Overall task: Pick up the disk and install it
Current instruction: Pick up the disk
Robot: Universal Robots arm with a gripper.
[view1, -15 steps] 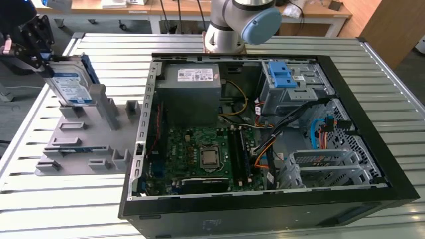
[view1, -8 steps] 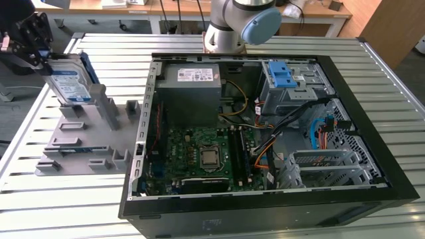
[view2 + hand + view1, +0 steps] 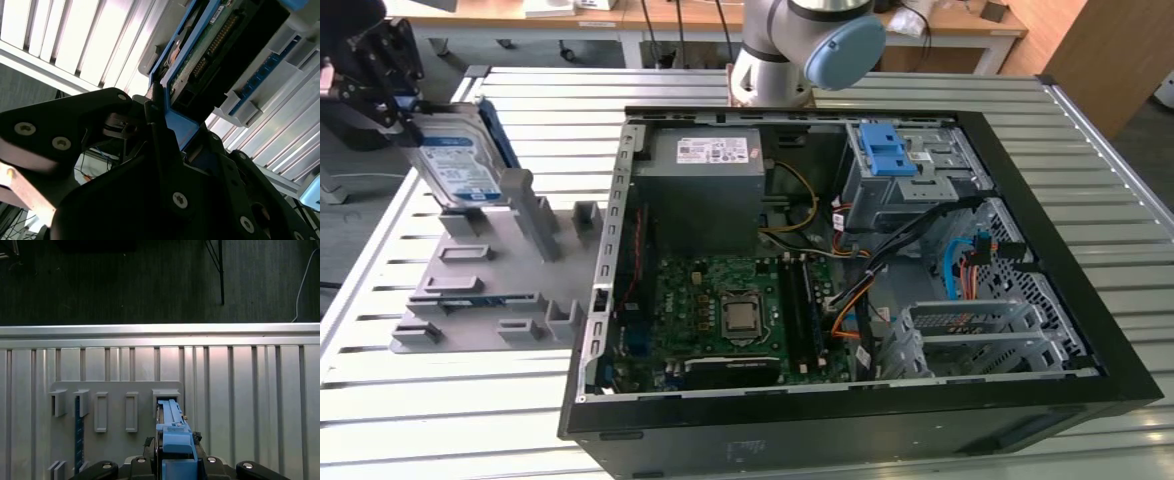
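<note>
Bare table lies open at the near corner on the exterior view's left. The posts of the grey rack stand under the disk clamped in the pincer, with the open computer case just beside the rack. Black cables cross the case's drive bays.

My hand is matt black. The disk is smooth silver metal in blue plastic; the bench is ribbed satin metal.

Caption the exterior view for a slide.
Gripper holds the disk upright at the grey rack, beside the open computer case.
</note>
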